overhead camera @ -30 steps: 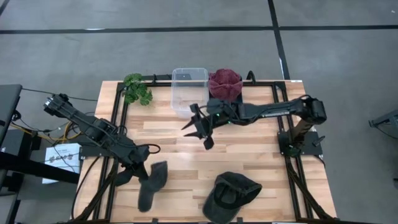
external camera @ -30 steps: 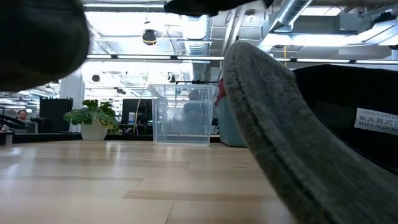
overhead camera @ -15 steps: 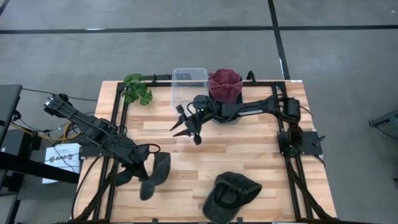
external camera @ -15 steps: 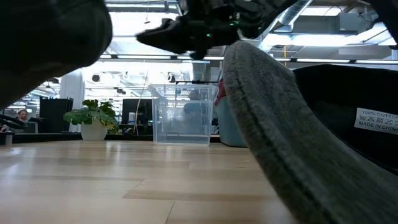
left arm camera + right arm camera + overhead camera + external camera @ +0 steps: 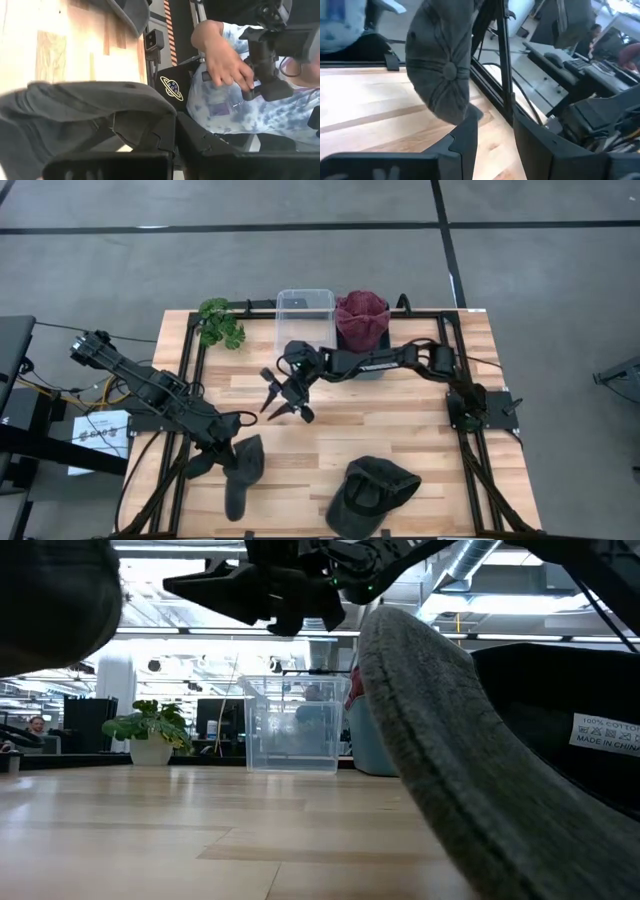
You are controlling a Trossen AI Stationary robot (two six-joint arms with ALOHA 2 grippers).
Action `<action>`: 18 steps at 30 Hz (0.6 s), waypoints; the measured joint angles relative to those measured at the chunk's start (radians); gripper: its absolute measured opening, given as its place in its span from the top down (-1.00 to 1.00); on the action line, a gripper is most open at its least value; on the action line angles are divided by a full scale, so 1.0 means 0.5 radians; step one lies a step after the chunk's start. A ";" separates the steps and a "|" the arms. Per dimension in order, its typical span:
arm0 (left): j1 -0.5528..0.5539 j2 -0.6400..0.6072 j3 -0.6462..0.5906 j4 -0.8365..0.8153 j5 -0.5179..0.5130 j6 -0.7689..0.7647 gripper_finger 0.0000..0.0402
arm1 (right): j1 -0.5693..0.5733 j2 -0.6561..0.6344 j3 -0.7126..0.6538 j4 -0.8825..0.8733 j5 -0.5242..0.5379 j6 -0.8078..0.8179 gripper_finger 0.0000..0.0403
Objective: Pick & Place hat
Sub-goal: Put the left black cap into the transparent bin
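**Left arm holds a grey hat**

On the left, the left gripper (image 5: 228, 452) pinches a limp grey hat (image 5: 241, 474) at the table's (image 5: 420, 420) front edge. It looks like the right gripper is coming towards the held hat; next it needs a drop spot, maybe the clear bin (image 5: 305, 320). In the middle, the right gripper (image 5: 279, 395) is open and empty. A dark cap (image 5: 372, 492) lies front right. The pinch point is hidden.

My high view looks straight down over the whole table (image 5: 400, 420). Low view sits at tabletop level, facing the far room. Both share the clear bin (image 5: 305, 325) (image 5: 290, 725). Wrist views sit close.
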 joint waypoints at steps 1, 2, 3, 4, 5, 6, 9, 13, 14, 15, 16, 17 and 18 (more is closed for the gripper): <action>0.000 0.000 0.000 -0.002 -0.001 -0.001 0.96 | -0.001 0.006 0.012 -0.043 -0.034 -0.004 0.42; 0.000 0.000 0.000 0.000 0.000 0.000 0.96 | 0.000 0.012 0.022 -0.084 -0.063 -0.004 0.42; 0.000 -0.001 0.000 0.000 0.000 0.000 0.96 | 0.002 0.028 0.030 -0.089 -0.071 -0.006 0.42; 0.000 0.000 0.000 -0.001 0.000 0.000 0.96 | 0.007 0.043 0.034 -0.086 -0.068 -0.017 0.42; 0.000 0.000 0.000 -0.001 -0.001 0.000 0.96 | 0.009 0.049 0.034 -0.119 -0.068 -0.036 0.42; 0.000 0.000 0.000 -0.001 -0.001 0.000 0.96 | 0.010 0.053 0.031 -0.142 -0.070 -0.056 0.42; 0.000 0.000 0.000 -0.001 0.008 -0.001 0.96 | 0.012 0.054 0.031 -0.159 -0.072 -0.065 0.42; 0.000 0.000 0.000 -0.001 0.012 -0.001 0.96 | 0.014 0.052 0.031 -0.153 -0.079 -0.065 0.42; 0.000 0.000 0.000 -0.001 0.012 -0.001 0.96 | 0.021 0.052 0.031 -0.146 -0.082 -0.065 0.42; 0.000 0.000 0.000 -0.001 0.012 -0.001 0.96 | 0.033 0.052 0.031 -0.144 -0.087 -0.065 0.42; 0.000 0.000 0.000 -0.001 0.012 -0.001 0.96 | 0.050 0.052 0.031 -0.144 -0.089 -0.064 0.42; 0.000 0.000 0.000 -0.001 0.012 -0.001 0.96 | 0.070 0.052 0.031 -0.149 -0.092 -0.064 0.42; 0.000 0.000 0.000 -0.001 0.012 -0.001 0.96 | 0.093 0.052 0.031 -0.159 -0.103 -0.064 0.42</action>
